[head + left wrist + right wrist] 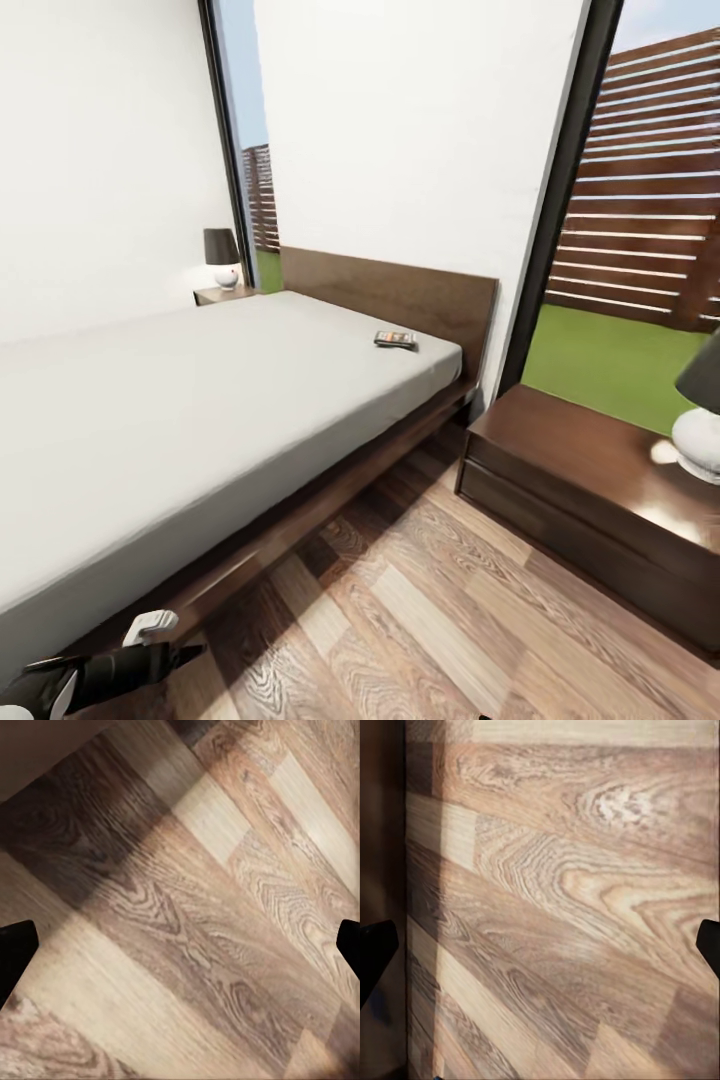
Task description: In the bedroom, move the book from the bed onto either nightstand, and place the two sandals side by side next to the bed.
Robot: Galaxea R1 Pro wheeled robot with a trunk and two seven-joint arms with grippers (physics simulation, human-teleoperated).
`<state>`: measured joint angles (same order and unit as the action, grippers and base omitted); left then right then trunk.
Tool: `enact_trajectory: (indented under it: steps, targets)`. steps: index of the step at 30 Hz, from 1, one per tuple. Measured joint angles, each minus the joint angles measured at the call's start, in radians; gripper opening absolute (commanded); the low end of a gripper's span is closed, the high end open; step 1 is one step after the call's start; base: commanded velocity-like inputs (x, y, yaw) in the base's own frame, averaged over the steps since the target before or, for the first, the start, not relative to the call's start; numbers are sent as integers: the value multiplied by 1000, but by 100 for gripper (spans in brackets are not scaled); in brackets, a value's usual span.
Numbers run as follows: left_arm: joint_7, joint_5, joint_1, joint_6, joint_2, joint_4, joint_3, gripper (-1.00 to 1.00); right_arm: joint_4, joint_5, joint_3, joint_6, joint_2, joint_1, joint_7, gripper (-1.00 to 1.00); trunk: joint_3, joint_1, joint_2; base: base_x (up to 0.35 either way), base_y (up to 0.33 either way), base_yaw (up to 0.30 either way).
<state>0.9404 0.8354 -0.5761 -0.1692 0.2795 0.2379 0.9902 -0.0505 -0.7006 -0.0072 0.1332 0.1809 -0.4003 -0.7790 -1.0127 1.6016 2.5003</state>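
The book [395, 339] lay on the bed [180, 400] near the headboard, well apart from both grippers; left gripper [180, 945] and right gripper [540, 945] hung spread wide over bare floor [430, 610]

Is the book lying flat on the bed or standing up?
Lying flat. The book rests cover-up on the grey mattress of the bed, near the headboard, with nothing propping it.
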Motion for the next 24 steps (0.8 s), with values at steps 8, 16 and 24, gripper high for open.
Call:
enact_trajectory:
  steps: [8, 16, 24]
  targets:
    - [0, 0, 0, -1, 0, 0, 0, 100, 0, 0, 0, 0, 0, 0, 0, 100, 0, 0, 0, 0, 0, -264]
    - [0, -1, 0, -1, 0, 0, 0, 100, 0, 0, 0, 0, 0, 0, 0, 100, 0, 0, 0, 0, 0, -264]
    - [0, 0, 0, -1, 0, 0, 0, 100, 0, 0, 0, 0, 0, 0, 0, 100, 0, 0, 0, 0, 0, -264]
